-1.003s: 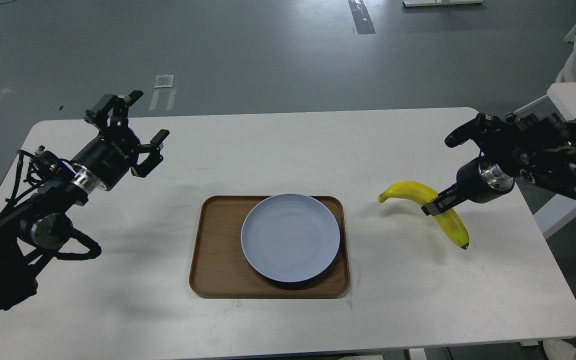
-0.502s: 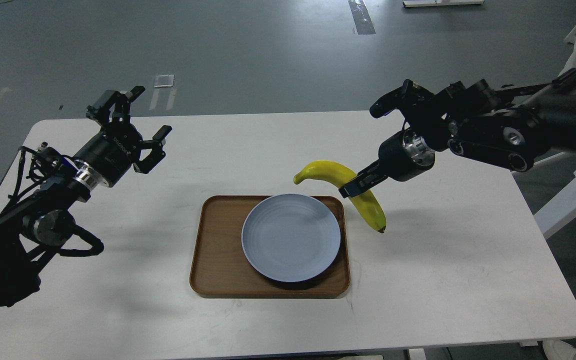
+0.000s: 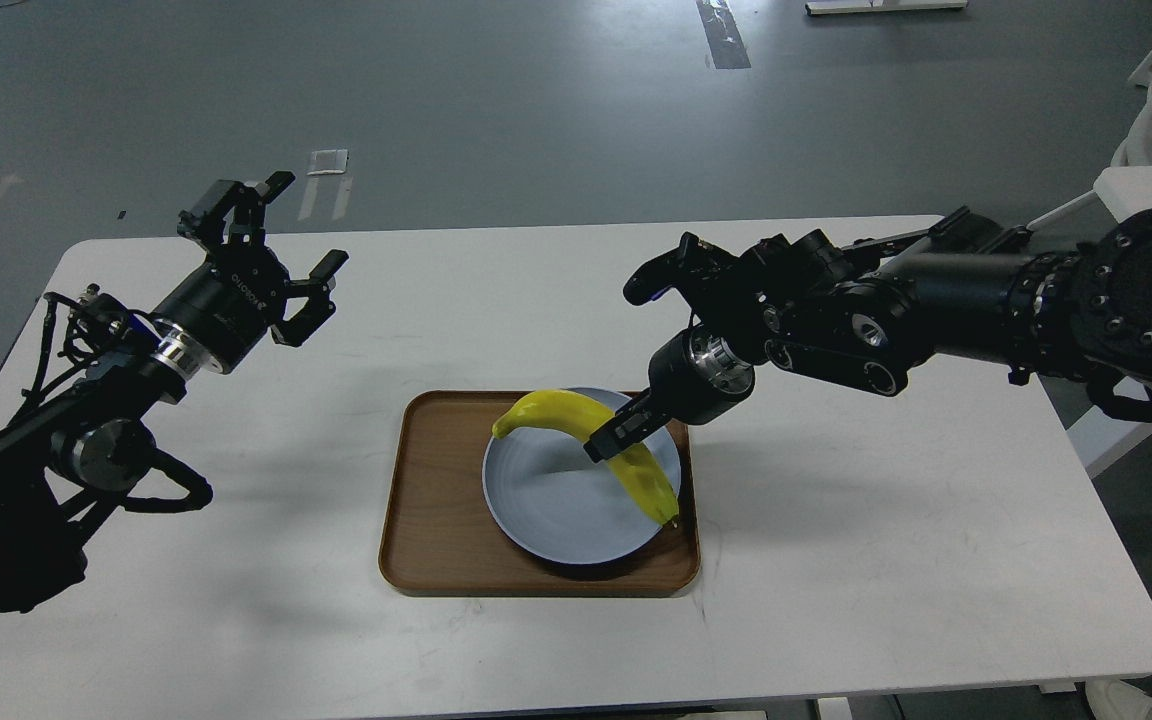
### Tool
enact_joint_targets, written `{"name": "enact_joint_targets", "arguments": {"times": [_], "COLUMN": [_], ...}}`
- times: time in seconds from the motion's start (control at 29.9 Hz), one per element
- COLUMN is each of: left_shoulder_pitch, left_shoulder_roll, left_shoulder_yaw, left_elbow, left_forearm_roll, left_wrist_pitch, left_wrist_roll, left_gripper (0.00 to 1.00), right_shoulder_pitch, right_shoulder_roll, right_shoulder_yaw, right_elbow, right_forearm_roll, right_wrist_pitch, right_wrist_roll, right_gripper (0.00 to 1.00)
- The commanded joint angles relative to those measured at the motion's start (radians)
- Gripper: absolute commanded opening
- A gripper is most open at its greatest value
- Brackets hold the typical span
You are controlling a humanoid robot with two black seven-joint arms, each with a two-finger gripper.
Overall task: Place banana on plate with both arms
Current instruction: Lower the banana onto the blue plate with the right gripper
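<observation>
banana [image 3: 576,420] between right gripper [image 3: 608,440] fingers (midway)

We see the banana [image 3: 576,412], curved and bright yellow with a dark end, clamped mid-length in our right gripper [image 3: 608,440] above the plate [image 3: 546,510]. The plate, round and pale blue-grey, lies flat. Our left gripper [image 3: 271,255] hangs spread apart, well to the left.

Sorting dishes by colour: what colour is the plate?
Pale blue-grey plate, clearest in the head view.
</observation>
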Motion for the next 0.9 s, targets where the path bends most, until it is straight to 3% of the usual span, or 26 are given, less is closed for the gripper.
{"name": "enact_joint_targets", "arguments": {"times": [0.0,0.2,0.3,0.37,0.53,0.6,0.67,0.7,0.87], "left_shoulder_pitch": [0.001,0.001,0.001,0.001,0.001,0.001,0.001,0.001,0.001], "left_shoulder_roll": [0.002,0.003,0.000,0.000,0.002,0.003,0.005,0.006,0.008], "left_shoulder_yaw": [0.000,0.000,0.000,0.002,0.002,0.002,0.000,0.000,0.000], "left_elbow": [0.000,0.000,0.000,0.000,0.000,0.000,0.000,0.000,0.000], "left_forearm_roll": [0.000,0.000,0.000,0.000,0.000,0.000,0.000,0.000,0.000], "left_wrist_pitch": [0.000,0.000,0.000,0.000,0.000,0.000,0.000,0.000,0.000], "left_wrist_roll": [0.000,0.000,0.000,0.000,0.000,0.000,0.000,0.000,0.000], "left_gripper": [0.98,0.98,0.98,0.98,0.98,0.98,0.98,0.98,0.98], "right_shoulder_pitch": [-0.007,-0.013,-0.015,-0.016,-0.021,-0.024,-0.024,-0.024,-0.016], "right_shoulder_roll": [0.007,0.016,0.019,0.019,0.019,0.018,0.016,0.013,-0.034], "right_shoulder_yaw": [0.000,-0.001,0.000,0.000,0.000,0.000,0.002,0.008,0.046], "right_elbow": [-0.008,-0.028,-0.043,-0.049,-0.049,-0.049,-0.051,-0.052,-0.078], "right_forearm_roll": [0.001,0.001,0.001,0.001,0.001,0.001,0.003,0.004,0.086], "right_wrist_pitch": [0.000,0.000,0.000,0.000,0.000,0.000,0.000,0.000,0.000], "right_wrist_roll": [0.000,0.000,0.000,0.000,0.000,0.000,0.000,0.000,0.000], "right_gripper": [0.17,0.23,0.35,0.37,0.65,0.70,0.82,0.93,0.98]}}
